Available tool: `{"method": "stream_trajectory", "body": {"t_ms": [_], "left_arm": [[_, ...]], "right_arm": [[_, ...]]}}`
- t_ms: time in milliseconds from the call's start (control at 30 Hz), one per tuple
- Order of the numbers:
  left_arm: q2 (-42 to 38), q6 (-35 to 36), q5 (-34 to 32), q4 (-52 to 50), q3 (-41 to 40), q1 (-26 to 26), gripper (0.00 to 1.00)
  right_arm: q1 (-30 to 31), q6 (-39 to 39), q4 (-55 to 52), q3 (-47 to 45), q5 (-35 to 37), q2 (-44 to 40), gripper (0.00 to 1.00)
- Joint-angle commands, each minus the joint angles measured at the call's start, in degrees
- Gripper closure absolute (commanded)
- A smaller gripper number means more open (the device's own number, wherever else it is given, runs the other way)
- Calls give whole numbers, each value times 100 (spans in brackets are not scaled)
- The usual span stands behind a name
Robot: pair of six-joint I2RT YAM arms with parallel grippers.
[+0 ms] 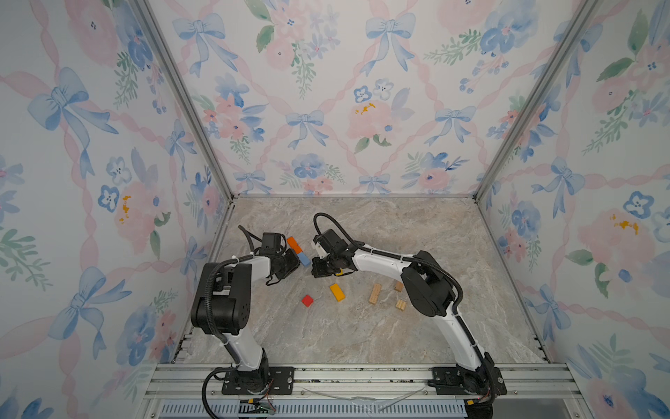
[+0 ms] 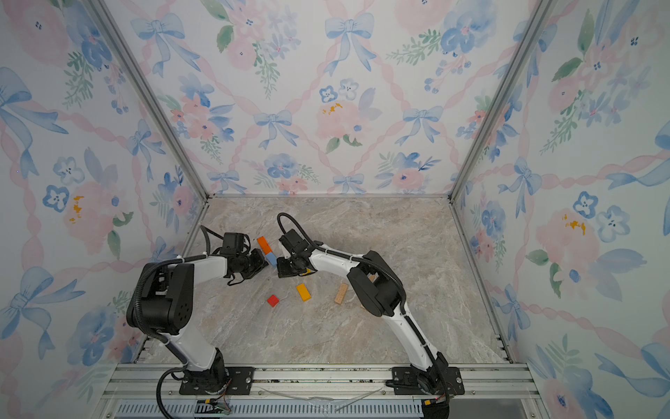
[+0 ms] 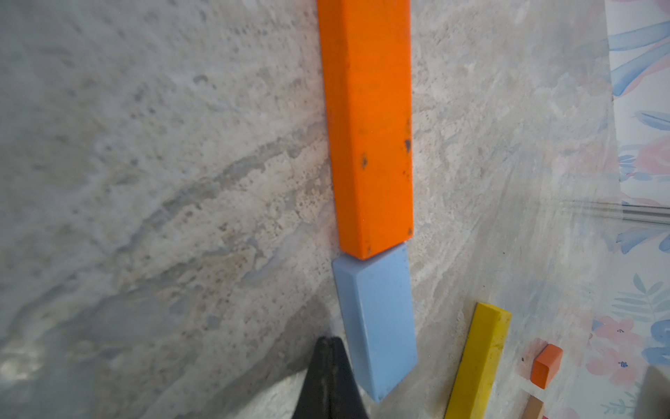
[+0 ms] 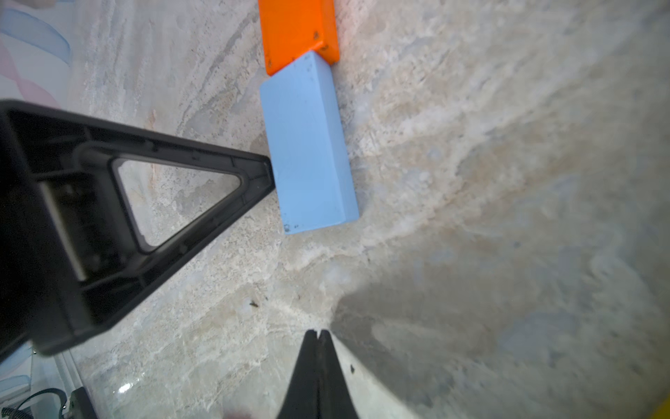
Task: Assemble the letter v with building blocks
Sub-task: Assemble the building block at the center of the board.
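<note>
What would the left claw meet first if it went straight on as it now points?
The light blue block: the shut left claw aims its tip at the block's long side, touching or nearly so; depth is unclear.

The orange block (image 1: 294, 244), light blue block (image 1: 304, 259), yellow block (image 1: 337, 292) and red block (image 1: 307, 300) are plain painted. The tan block (image 1: 375, 294) shows bare wood. The table (image 1: 362, 337) is veined grey-beige marble; the walls (image 1: 326, 72) carry blue bows, pink ribbons and flowers.
</note>
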Motion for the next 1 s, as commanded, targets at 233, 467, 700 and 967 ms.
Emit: {"method": "stream_trajectory", "body": {"t_ms": [233,467,700,967], "left_arm": [[258,78,-25,-194,68,44,100],[315,75,-41,-200,123,52,100],[360,77,-79,-206,77,68,100],[419,50,-77,-198,143,72,100]], "right_arm": [[-109,186,-156,360,-19,360,100],[-130,240,-123,373,8,387,100],[-144,284,-106,471,-20,470,100],[-144,310,-126,631,-45,573,100]]}}
